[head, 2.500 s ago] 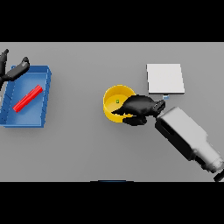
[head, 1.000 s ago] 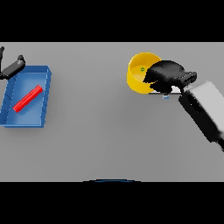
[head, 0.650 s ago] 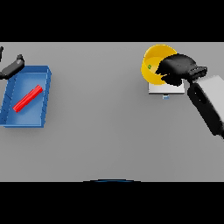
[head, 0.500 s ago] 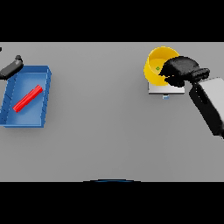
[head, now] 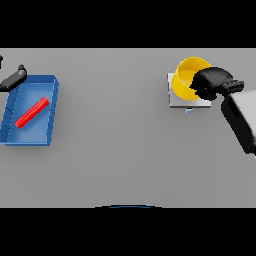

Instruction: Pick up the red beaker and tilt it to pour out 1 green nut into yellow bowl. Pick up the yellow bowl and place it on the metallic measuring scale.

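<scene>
While right robot hand grips, yellow bowl tilts leftward.

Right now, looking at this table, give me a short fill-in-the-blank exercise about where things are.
1. The yellow bowl sits over the metallic ____.
2. The red beaker lies inside the ____ tray.
3. The right robot hand is curled on the bowl's ____.
4. The left robot hand shows at the tray's far ____ corner.

Missing words: scale; blue; rim; left

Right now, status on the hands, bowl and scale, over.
Right hand curled on yellow bowl, bowl over metallic scale. Left hand idle beside blue tray. Red beaker lying in tray. Nothing blocking.
</scene>
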`<state>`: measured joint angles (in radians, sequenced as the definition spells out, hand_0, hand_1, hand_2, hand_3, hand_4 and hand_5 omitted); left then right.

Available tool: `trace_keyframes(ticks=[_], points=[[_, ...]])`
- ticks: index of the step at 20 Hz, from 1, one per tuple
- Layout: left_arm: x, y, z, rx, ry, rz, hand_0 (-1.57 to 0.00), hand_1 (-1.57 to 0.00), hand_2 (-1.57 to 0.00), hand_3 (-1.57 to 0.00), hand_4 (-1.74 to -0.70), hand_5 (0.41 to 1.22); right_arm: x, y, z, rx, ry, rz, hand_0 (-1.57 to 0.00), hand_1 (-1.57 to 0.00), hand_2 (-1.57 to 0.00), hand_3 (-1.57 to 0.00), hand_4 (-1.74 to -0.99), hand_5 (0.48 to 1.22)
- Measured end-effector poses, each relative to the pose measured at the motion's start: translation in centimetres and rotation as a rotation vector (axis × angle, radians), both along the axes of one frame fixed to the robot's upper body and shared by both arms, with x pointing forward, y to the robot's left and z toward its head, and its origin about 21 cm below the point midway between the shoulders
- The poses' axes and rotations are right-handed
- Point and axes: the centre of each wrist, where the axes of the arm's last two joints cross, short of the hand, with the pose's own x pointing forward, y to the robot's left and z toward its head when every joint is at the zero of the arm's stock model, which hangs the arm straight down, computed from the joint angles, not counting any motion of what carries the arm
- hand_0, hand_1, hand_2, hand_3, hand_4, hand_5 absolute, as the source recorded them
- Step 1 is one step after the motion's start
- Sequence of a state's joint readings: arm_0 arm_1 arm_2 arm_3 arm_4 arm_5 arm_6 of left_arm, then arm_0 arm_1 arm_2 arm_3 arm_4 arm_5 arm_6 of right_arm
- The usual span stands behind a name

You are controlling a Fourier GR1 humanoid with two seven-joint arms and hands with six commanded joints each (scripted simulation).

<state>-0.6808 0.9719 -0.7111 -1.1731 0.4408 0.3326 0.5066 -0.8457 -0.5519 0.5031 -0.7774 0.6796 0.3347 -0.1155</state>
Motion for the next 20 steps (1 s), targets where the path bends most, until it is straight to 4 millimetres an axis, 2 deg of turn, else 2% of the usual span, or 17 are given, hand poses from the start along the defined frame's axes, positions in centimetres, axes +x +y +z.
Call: trace_keyframes(ticks=[1,2,3,4,6,9,11,14,18,20], points=[[-0.05,0.04,0.05,0.002,-0.013,-0.001,0.00,0.00,0.00,0.00,-0.84,0.771,0.03,-0.04,-0.25,0.002,0.001,-0.004,-1.42,-1.23,-1.40,-1.54,-1.728,1.221],[0.01,-0.06,0.07,-0.001,-0.009,-0.004,0.00,0.00,0.00,0.00,-0.84,0.772,0.09,0.03,-0.25,0.014,0.009,-0.009,-1.40,-1.18,-1.29,-1.54,-1.670,1.221],[0.09,-0.15,0.24,-0.007,-0.009,-0.004,0.00,0.00,0.00,0.00,-0.84,0.773,0.24,0.14,-0.36,0.021,0.015,-0.018,-1.41,-1.15,-1.18,-1.39,-1.644,1.221],[0.24,-0.27,0.00,-0.007,-0.002,-0.004,0.00,0.00,0.00,0.00,-0.84,0.775,0.28,0.07,-0.40,0.019,0.020,-0.022,-1.32,-1.04,-1.04,-1.24,-1.621,1.155],[0.36,0.37,-0.21,-0.005,-0.004,0.003,0.00,0.00,0.00,0.00,-0.85,0.771,0.45,-0.07,-0.24,0.023,0.037,-0.044,-1.05,-0.78,-0.78,-0.98,-1.580,1.037],[0.41,0.20,0.04,-0.012,-0.018,-0.008,0.00,0.00,0.00,0.00,-0.85,0.766,0.36,-0.21,-0.36,0.036,0.071,-0.063,-0.71,-0.52,-0.52,-0.72,-1.540,0.923],[0.17,0.20,0.11,-0.009,-0.006,0.009,0.00,0.00,0.00,0.00,-0.85,0.766,0.43,0.16,-0.35,0.037,0.081,-0.071,-0.46,-0.35,-0.40,-0.61,-1.514,0.881],[0.35,-0.02,0.17,-0.015,-0.016,-0.001,0.00,0.00,0.00,0.00,-0.85,0.771,0.48,-0.40,-0.36,0.023,0.093,-0.068,-0.24,-0.18,-0.26,-0.47,-1.471,0.836],[0.24,-0.44,-0.11,-0.014,-0.020,0.000,0.00,0.00,0.00,0.00,-0.85,0.772,0.37,-0.58,-0.51,-0.001,0.096,-0.063,-0.10,-0.07,-0.12,-0.33,-1.432,0.807],[0.57,-0.30,0.39,-0.011,-0.026,0.005,0.00,0.00,0.00,0.00,-0.85,0.770,0.30,-0.58,-0.44,-0.011,0.098,-0.052,-0.06,-0.05,-0.07,-0.28,-1.418,0.801]])
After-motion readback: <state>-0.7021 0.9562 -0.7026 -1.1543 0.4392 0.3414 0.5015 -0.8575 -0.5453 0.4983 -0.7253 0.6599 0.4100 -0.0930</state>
